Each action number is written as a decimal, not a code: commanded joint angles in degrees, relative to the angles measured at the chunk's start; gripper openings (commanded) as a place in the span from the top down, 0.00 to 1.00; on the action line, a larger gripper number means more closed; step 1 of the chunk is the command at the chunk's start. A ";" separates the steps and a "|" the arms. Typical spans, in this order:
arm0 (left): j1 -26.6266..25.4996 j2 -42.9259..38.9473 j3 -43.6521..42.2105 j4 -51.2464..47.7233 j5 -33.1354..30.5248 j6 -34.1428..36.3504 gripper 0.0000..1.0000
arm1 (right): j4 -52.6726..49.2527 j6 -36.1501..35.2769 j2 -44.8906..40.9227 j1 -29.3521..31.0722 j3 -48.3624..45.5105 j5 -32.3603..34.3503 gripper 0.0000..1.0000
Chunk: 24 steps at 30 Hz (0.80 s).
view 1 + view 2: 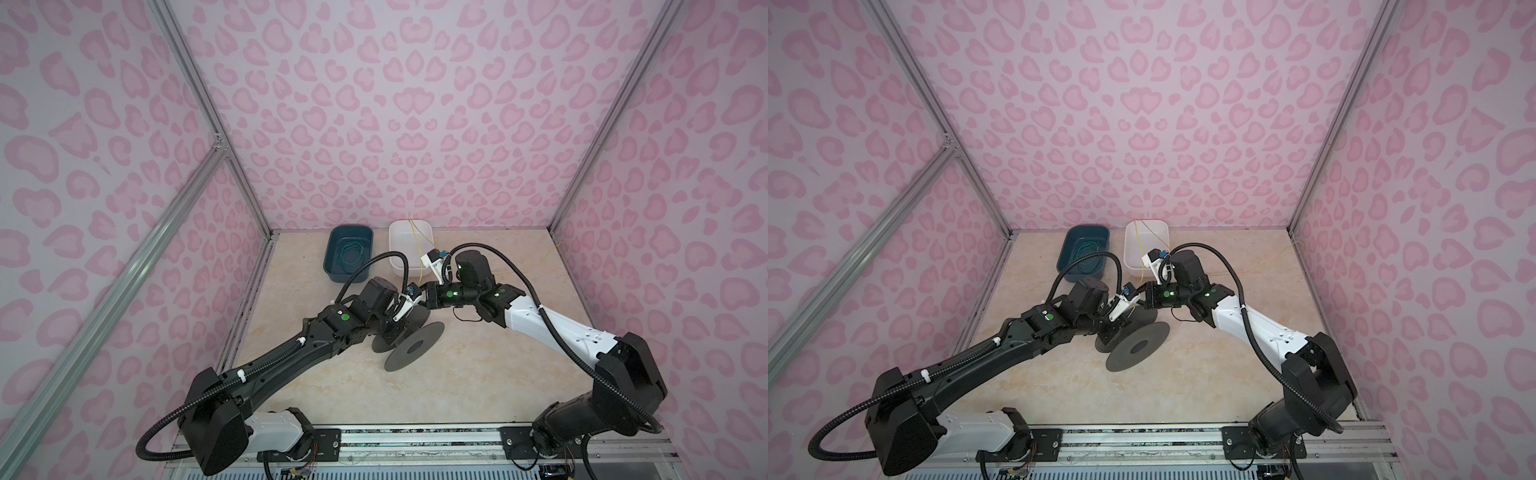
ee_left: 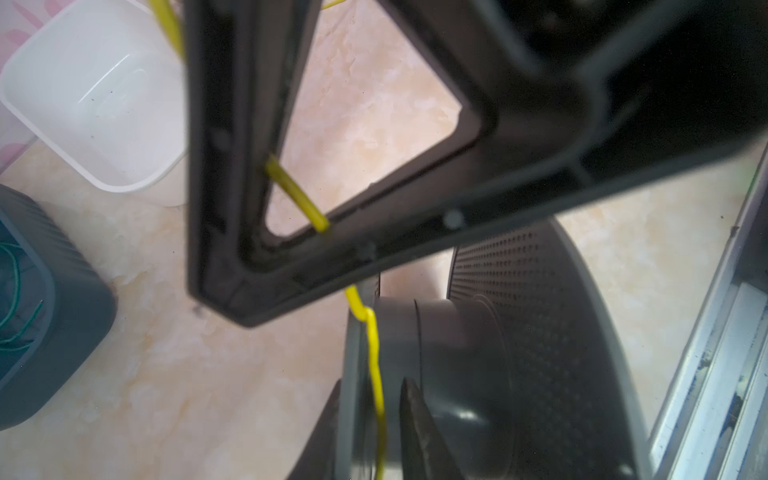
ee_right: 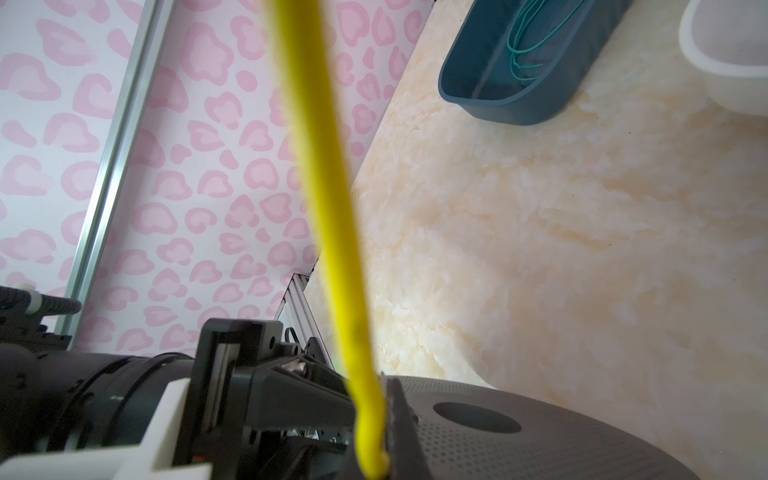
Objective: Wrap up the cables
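Note:
The yellow cable (image 1: 420, 266) (image 1: 1142, 270) hangs out of the white tub and drops toward a grey spool (image 1: 415, 347) (image 1: 1138, 347) that lies on its side mid-table. My right gripper (image 1: 420, 300) (image 1: 1143, 299) is shut on the cable just above the spool; the right wrist view shows the cable (image 3: 328, 208) pinched at the jaws (image 3: 374, 457). My left gripper (image 1: 395, 328) (image 1: 1115, 328) (image 2: 374, 440) straddles a spool flange (image 2: 353, 395). The cable (image 2: 376, 365) runs between its fingers (image 2: 419, 432) with a gap still showing, so it is open.
A white tub (image 1: 401, 249) stands at the back centre. Beside it is a dark blue bin (image 1: 332, 266) holding a coiled teal cable (image 1: 351, 251). More yellow cable trails toward the right wall (image 1: 561, 245). Pink patterned walls enclose the table on three sides.

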 commanded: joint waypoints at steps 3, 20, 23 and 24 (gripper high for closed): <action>0.01 0.58 -0.02 1.36 0.53 0.53 0.82 | 3.95 0.93 0.44 0.15 -1.04 -0.35 1.00; 0.03 0.06 -0.19 0.42 -5.15 -1.07 0.96 | 4.42 2.65 -2.43 -0.36 -2.79 0.80 0.88; -0.01 -0.71 -0.89 0.14 -6.33 -2.63 0.96 | 2.53 2.86 -4.62 -0.98 -2.27 1.73 0.72; -0.01 -1.10 -1.24 -0.07 -6.45 -2.94 0.97 | 1.96 2.87 -5.60 -1.39 -2.27 1.99 0.68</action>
